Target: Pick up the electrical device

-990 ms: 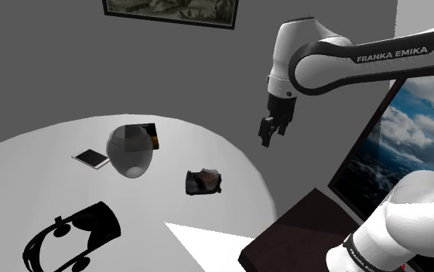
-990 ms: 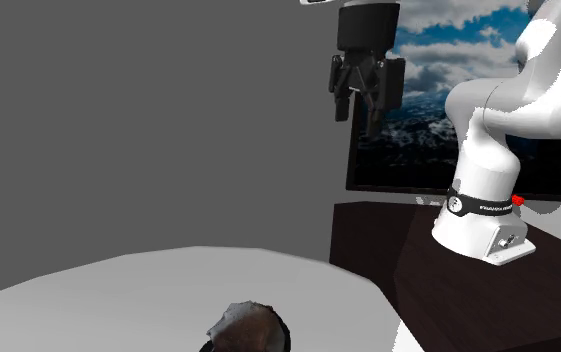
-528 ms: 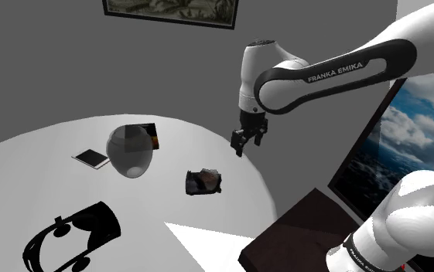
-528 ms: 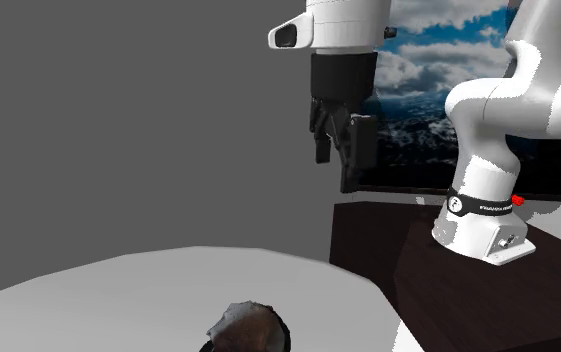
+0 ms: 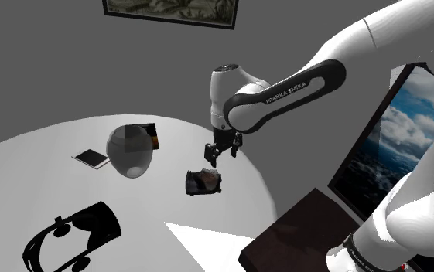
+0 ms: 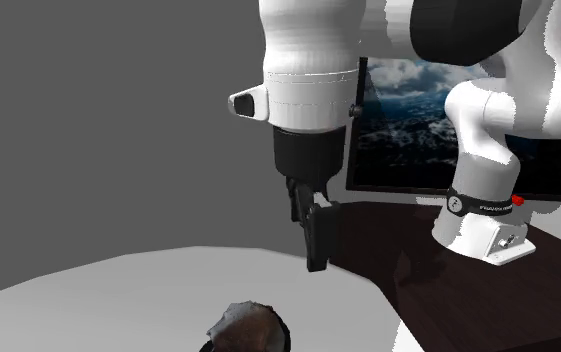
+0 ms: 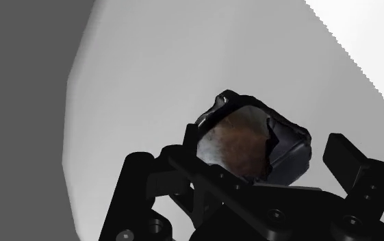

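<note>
The electrical device (image 5: pixel 203 181) is a small dark lumpy block with a brownish face, lying on the round white table (image 5: pixel 45 193) near its edge on the shoulder view's right. My black gripper (image 5: pixel 213 154) hangs just above it, a little toward the wall, pointing down. In the wrist view the device (image 7: pixel 248 140) lies ahead between the two fingers, which stand wide apart; the gripper (image 7: pixel 238 154) is open and holds nothing. In the second exterior view the gripper (image 6: pixel 313 240) hovers above the device (image 6: pixel 248 330), clear of it.
A grey rounded shell (image 5: pixel 130 151) stands mid-table with a black and orange box (image 5: pixel 152 136) behind it and a flat tablet-like slab (image 5: pixel 91 158) beside it. A black headphone-shaped thing (image 5: pixel 72 238) lies near the front. The dark stand (image 5: pixel 300 224) and a sky picture (image 5: pixel 408 147) are at right.
The arm has swung toward the shoulder view's left and come down, bringing the gripper from high beside the table to just above the device. The objects on the table have not moved.
</note>
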Motion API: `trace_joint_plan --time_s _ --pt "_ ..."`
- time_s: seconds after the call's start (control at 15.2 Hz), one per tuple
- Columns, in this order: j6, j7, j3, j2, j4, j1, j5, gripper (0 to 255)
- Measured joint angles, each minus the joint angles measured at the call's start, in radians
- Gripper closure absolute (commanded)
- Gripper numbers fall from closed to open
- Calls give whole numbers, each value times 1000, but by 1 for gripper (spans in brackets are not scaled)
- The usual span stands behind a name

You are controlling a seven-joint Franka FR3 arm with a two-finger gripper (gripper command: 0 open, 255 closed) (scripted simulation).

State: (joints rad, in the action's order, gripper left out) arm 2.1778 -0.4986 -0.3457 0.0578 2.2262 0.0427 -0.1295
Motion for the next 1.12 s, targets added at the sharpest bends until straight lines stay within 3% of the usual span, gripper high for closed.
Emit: trace_joint_plan --time_s 0.46,0.86,1.12 --pt "53 -172 13 277 -194 58 -114 0" --pt "45 -275 54 527 -437 135 -179 0" --pt "56 -292 68 593 -490 151 -194 0"
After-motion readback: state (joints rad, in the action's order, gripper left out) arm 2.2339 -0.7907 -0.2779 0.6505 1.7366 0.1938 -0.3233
